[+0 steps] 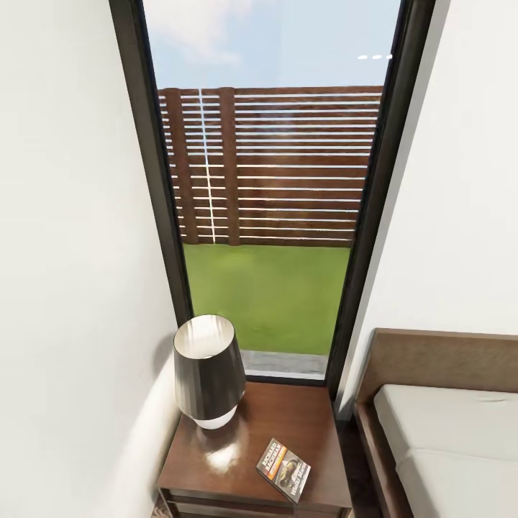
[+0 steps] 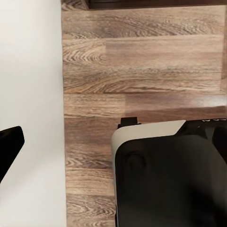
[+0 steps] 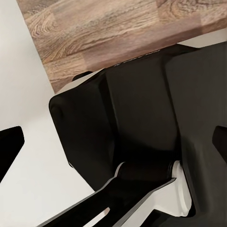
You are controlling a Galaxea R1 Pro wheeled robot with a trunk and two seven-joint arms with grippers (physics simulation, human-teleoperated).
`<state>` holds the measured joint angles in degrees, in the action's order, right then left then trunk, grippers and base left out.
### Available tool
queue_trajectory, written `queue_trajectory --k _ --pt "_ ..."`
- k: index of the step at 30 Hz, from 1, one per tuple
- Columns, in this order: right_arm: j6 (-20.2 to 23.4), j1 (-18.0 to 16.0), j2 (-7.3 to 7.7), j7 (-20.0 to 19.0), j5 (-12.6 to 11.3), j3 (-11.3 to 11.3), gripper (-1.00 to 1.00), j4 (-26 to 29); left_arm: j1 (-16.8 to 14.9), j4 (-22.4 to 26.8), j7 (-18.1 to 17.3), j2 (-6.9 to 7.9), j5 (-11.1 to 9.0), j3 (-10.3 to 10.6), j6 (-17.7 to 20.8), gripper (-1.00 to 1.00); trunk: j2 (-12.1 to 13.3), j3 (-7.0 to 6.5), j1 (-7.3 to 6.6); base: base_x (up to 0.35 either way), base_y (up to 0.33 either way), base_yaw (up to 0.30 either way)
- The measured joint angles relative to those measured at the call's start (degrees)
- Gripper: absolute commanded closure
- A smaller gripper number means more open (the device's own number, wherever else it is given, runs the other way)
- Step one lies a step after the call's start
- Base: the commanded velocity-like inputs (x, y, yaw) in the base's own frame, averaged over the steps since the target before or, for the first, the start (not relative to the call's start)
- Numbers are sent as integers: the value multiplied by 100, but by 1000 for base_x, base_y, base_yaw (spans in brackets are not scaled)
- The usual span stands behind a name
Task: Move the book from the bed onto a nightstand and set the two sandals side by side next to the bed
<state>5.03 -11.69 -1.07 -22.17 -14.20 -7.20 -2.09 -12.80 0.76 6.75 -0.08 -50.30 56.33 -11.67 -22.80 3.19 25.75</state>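
The book [image 1: 283, 470] lies flat on the glossy dark brown nightstand [image 1: 306, 424], near its front right corner, with its orange band facing up. The bed [image 1: 450, 432] stands just right of the nightstand, showing its pale mattress and brown headboard. The two sandals are out of view. In the left wrist view a black fingertip [image 2: 9, 145] sits far to one side in front of the white wall, nothing held. In the right wrist view both fingertips [image 3: 9, 146] are spread wide apart with nothing between them.
A dark lamp [image 1: 207, 370] with a white base stands on the nightstand's back left. A tall dark-framed window [image 1: 273, 216] is behind it, and a white wall [image 1: 72, 288] is close on the left. My own dark base [image 2: 165, 179] is over the wood floor [image 2: 142, 61].
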Motion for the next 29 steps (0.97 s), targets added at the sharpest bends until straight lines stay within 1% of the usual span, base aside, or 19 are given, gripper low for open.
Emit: queue_trajectory --k 29 --pt "0 2 0 2 0 0 -100 0 0 1 0 0 11 5 -1 -100 0 0 0 0 0 0"
